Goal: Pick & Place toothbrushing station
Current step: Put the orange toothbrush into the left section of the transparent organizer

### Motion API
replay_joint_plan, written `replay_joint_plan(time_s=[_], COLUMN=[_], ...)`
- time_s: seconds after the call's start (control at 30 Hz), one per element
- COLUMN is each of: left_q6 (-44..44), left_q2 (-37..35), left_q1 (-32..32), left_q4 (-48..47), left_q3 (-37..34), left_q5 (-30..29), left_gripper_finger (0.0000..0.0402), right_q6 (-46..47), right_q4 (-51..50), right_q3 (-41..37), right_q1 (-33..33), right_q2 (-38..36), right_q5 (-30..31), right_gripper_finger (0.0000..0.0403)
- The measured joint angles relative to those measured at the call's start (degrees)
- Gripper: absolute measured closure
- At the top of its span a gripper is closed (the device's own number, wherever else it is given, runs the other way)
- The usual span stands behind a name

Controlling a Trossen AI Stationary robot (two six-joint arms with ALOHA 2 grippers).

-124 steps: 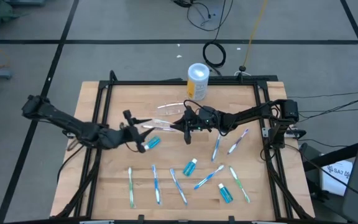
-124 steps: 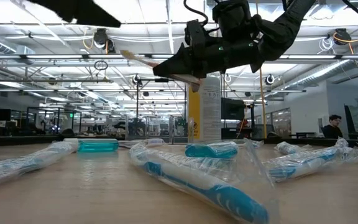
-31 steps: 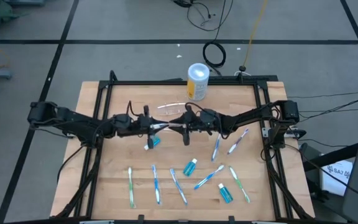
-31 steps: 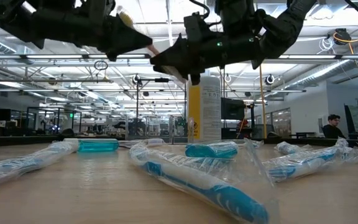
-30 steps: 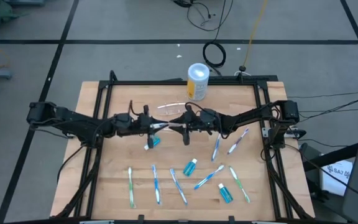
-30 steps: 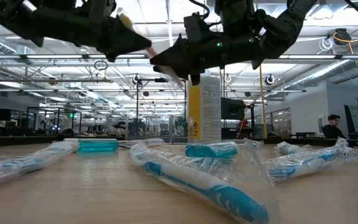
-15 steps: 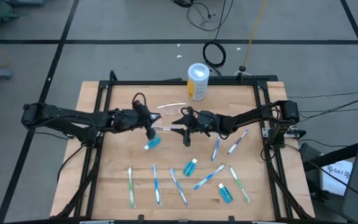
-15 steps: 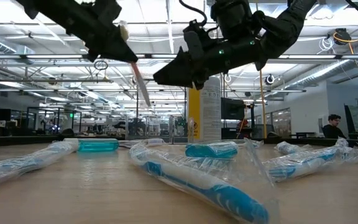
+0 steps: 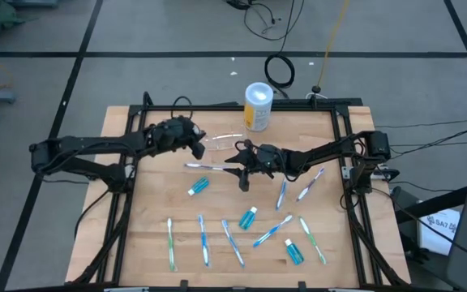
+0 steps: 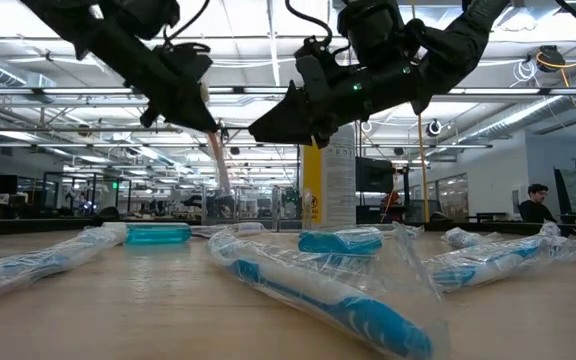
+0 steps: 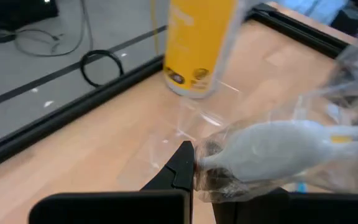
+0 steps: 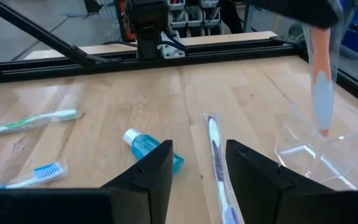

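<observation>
The see-through cup (image 9: 224,143) sits on the far middle of the table, in front of the yellow container (image 9: 258,105). My left gripper (image 9: 194,139) is just left of the cup, raised and shut on a wrapped toothbrush (image 10: 216,155). The toothbrush's lower end (image 12: 321,121) hangs just over the cup (image 12: 309,152). My right gripper (image 9: 246,168) hovers open on the near side of the cup, with nothing between its fingers (image 12: 151,168). My left gripper pinches one end of the wrapped toothbrush (image 11: 219,168), clear wrapper and all, between its two fingers. The fingers slant down from the table's left. The toothbrush hangs below them, slanting down, lifted clear of the table.
A purple-handled toothbrush (image 9: 205,166) lies on the table before my right gripper, with a small blue bottle (image 9: 199,187) on its near side. Several more wrapped toothbrushes and blue bottles (image 9: 248,217) lie across the near half. A black frame (image 9: 136,122) edges the table.
My left gripper has gone toward the table's far edge and the cup, turning as it went. It carries the toothbrush, which earlier lay level between the two grippers' tips. The toothbrush has come away from my right gripper and now hangs slanting down.
</observation>
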Motion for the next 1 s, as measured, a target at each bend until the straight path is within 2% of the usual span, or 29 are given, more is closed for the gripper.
replay_joint_plan(time_s=[0.2, 0.33, 0.73, 0.87, 1.0], left_q6=[-0.4, 3.64, 5.79, 8.76, 10.55], left_q2=[4.73, 7.28, 9.25, 8.54, 6.64], left_q1=[2.65, 3.09, 2.11, 0.92, -0.83], left_q4=[-0.03, 0.1, 0.19, 0.1, 0.03], left_q3=[0.0, 0.0, 0.0, -0.02, -0.02], left_q5=[1.53, 2.04, 1.2, -0.06, -4.11], left_gripper_finger=[0.038, 0.0375, 0.0272, 0.0253, 0.0246], right_q6=[0.0, -0.02, -0.02, -0.02, -0.02], right_q4=[-0.59, -0.62, -0.84, -0.86, -0.84], right_q3=[0.0, 0.0, 0.0, 0.0, 0.0], right_q1=[0.0, 0.0, 0.0, 0.0, 0.0], right_q2=[0.0, 0.0, 0.0, 0.0, 0.0], right_q5=[0.0, 0.02, 0.0, 0.02, 0.0], right_gripper_finger=[0.0259, 0.0259, 0.0261, 0.0262, 0.0263])
